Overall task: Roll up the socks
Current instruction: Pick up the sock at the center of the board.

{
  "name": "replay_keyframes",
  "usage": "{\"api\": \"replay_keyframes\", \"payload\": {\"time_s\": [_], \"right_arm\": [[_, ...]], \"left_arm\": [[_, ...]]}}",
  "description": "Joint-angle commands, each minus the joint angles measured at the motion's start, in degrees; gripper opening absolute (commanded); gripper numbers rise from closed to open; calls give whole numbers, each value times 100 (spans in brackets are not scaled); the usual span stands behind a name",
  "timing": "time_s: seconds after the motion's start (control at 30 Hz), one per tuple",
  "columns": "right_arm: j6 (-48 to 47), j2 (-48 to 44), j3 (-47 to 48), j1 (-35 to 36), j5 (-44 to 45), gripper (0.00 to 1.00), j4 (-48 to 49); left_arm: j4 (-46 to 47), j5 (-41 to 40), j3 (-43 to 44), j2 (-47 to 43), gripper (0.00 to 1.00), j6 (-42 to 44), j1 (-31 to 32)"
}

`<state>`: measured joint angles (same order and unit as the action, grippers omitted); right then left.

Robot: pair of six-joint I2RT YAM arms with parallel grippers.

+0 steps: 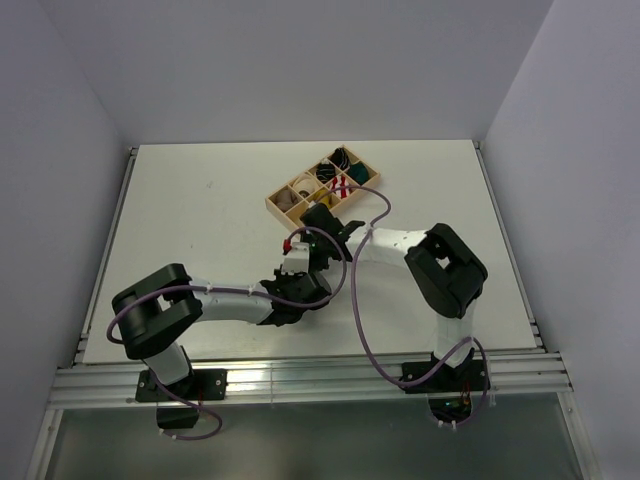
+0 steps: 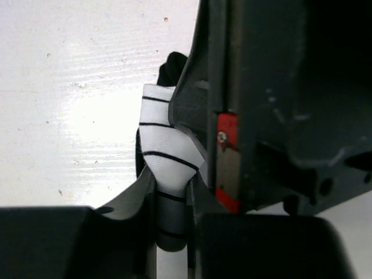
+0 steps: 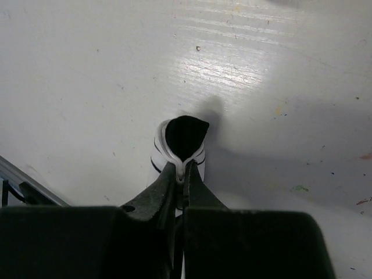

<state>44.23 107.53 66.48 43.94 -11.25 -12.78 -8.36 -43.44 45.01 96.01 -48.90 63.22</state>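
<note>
A white sock point(image 2: 165, 145) with thin black stripes hangs bunched just above the white table, held by both grippers. My left gripper point(image 2: 172, 195) is shut on its striped lower part, the fabric squeezed narrow between the jaws. My right gripper point(image 3: 185, 174) is shut on the rim of the same sock point(image 3: 160, 156), beside its black end point(image 3: 185, 135). In the top view the two grippers, left point(image 1: 296, 266) and right point(image 1: 312, 236), meet at mid-table, and the sock is hidden under them. In the left wrist view the right gripper's dark body point(image 2: 256, 87) fills the right side.
A wooden compartment tray point(image 1: 303, 174) sits behind the grippers, holding several rolled bundles, among them a yellow piece point(image 1: 324, 198) and a red-and-white one point(image 1: 341, 185). White walls stand around the table. A metal rail point(image 1: 300, 378) runs along the near edge.
</note>
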Motion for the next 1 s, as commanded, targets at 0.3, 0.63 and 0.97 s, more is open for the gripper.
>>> {"api": "replay_keyframes", "payload": {"time_s": [0.3,0.63,0.97], "right_arm": [[69,-986,-653,-676,-967,39,689],[-520,-2516,-1232,-1994,-967,65,-23],[-995,-3905,-2270,-2891,-1107,64,-6]], "left_arm": [[-149,266,-432,-292,0,74,-99],[203,688,-353,-1189,0,794,-574],[667,1439,761,-2016,0,2050,-1793]]}}
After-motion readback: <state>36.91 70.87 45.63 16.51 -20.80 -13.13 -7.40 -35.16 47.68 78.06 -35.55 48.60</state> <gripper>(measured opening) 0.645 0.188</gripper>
